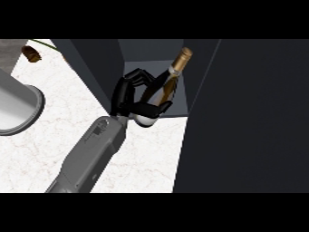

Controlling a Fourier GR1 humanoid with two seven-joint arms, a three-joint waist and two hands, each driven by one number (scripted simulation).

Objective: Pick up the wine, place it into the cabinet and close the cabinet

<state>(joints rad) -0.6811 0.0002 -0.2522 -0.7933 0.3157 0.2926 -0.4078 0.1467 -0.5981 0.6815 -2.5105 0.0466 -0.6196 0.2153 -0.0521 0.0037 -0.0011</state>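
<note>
My hand (124, 93) at cabinet (156, 54) mouth — which hand, cannot tell from this view. Fingers (138, 77) curled round wine (170, 84) body, thumb below. Bottle tilted, gold neck pointing inward — base last, so it slides onto shelf. Door (263, 118) open at right, waiting to be shut. Grey cylinder (9, 106) left on counter (150, 154).

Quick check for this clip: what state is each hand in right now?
Left hand: shut on the dark glass wine bottle with gold foil neck, inside the dark open cabinet.
Right hand: not in view.
</note>
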